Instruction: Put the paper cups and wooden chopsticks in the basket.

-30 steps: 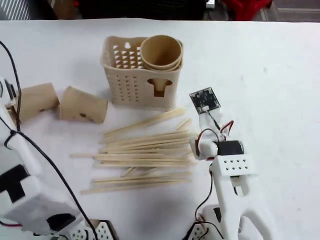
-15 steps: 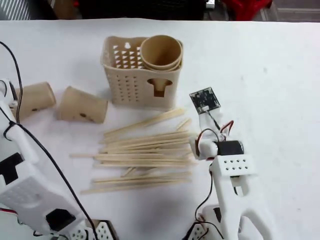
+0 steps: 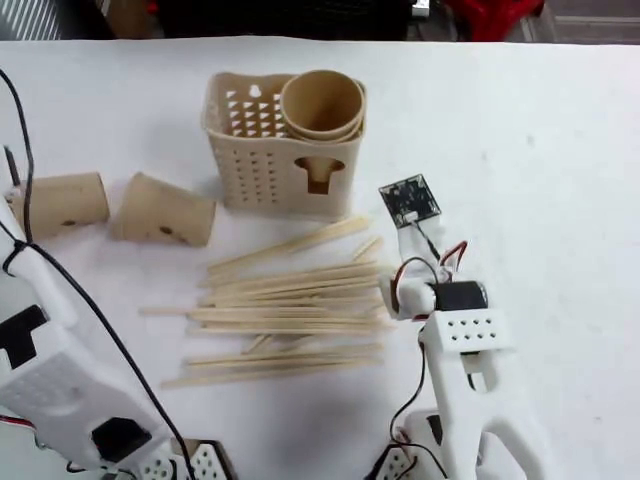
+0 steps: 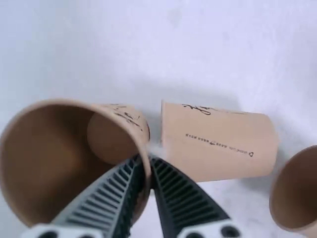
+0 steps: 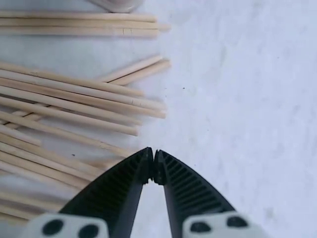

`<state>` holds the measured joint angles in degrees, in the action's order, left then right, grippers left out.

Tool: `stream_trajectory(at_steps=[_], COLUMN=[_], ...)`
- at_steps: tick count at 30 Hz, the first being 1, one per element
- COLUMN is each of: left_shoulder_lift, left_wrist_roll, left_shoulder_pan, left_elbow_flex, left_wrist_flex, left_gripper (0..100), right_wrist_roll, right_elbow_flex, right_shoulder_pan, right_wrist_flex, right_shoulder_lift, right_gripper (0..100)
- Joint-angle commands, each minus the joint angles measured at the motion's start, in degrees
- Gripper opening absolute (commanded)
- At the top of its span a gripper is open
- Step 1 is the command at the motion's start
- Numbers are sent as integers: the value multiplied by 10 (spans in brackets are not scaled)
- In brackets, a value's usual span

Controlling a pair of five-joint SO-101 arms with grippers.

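Print on side-on paper cup point(image 4: 218, 144): one small dark line along wall, script mark near rim; neither legible. Also on open-mouthed paper cup point(image 4: 49, 148): script mark on outer wall, illegible. No readable numbers, signs.

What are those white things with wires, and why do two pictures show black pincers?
They are small robot arms, a left arm and a right arm, at a white table. One picture looks down from above; the other two come from a camera on each arm's wrist, so you see its black gripper. The left gripper is pinching the rim of a paper cup whose open mouth faces the camera, with another cup lying beside it. The right gripper is shut, holding nothing, next to loose wooden chopsticks. The basket already has cups in it.
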<state>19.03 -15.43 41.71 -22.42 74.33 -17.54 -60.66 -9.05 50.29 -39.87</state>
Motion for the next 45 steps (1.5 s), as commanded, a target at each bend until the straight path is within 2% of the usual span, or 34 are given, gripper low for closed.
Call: stream_trajectory(at_steps=[1,6,8,11,15,21,26,30,35,40,45], left_shoulder_lift=[-4,-3,-7,-38,-83,-109,-109,-105,-57,2,6], left_wrist_roll=[-4,-4,5,14,16,16,17,17,33,36,47], left_shoulder_pan=[-21,-87,-118,-177,-304,-496,-583,-631,-642,-641,-651], left_elbow_flex=[-199,-446,-492,-474,-434,-435,-433,-428,-430,-435,-435], left_wrist_flex=[120,280,283,282,278,250,218,180,178,203,229], left_gripper=[20,20,20,20,20,20,20,20,20,20,20], right_wrist_roll=[-6,-4,-4,-4,-3,-6,-49,-55,-47,-47,-47], right_elbow_flex=[3,2,2,3,-9,-87,-136,-175,-221,-251,-256], right_shoulder_pan=[2,3,5,5,6,7,10,56,60,61,61], right_wrist_flex=[-9,-7,-7,1,6,8,108,131,135,135,135], right_shoulder_lift=[-13,-17,-18,-19,-58,-241,-388,-487,-580,-632,-633], right_gripper=[18,17,17,16,16,16,15,15,15,15,15])
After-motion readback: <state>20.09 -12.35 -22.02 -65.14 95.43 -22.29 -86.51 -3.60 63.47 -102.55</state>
